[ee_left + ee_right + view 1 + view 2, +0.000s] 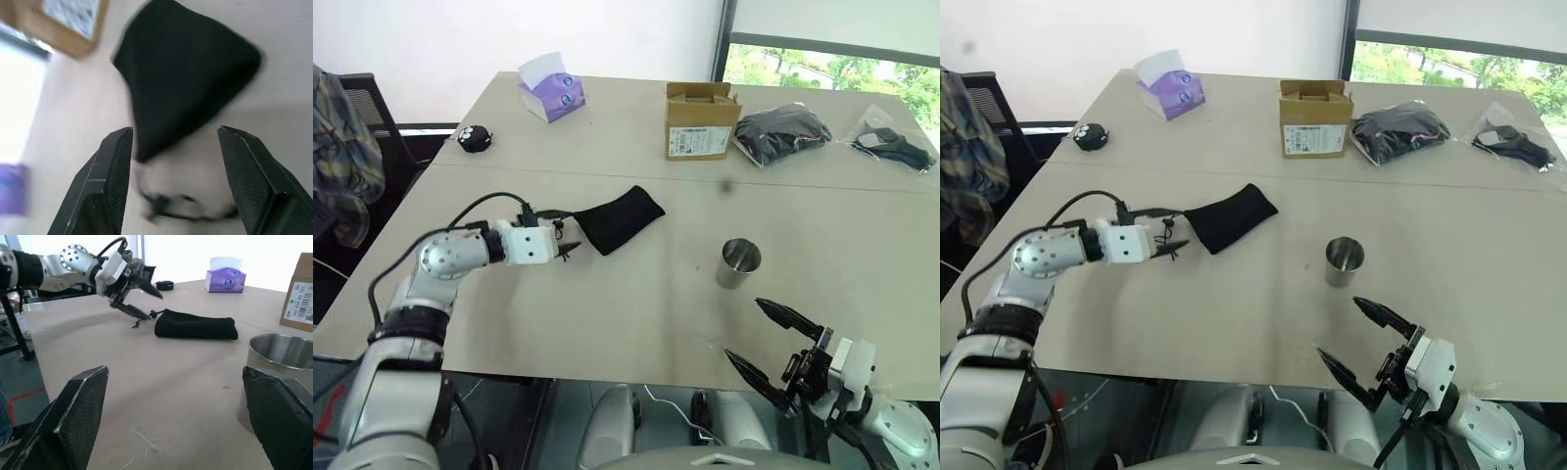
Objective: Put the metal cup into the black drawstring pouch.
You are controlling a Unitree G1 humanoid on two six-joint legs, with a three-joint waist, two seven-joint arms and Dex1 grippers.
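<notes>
Two claws are open and holding nothing. The left claw [570, 245] is nearing the black drawstring pouch [619, 219] and should pinch one edge of its mouth, not the cord, while the metal cup [738, 263] is waiting upright by the right claw [766, 337].

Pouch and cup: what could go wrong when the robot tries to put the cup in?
The pouch lies flat with its mouth shut, so the open left gripper beside its cord might pinch only the cord or drag the pouch along. The cup stands upright and apart, just beyond the open right gripper; a finger could bump it over so it rolls across the table.
</notes>
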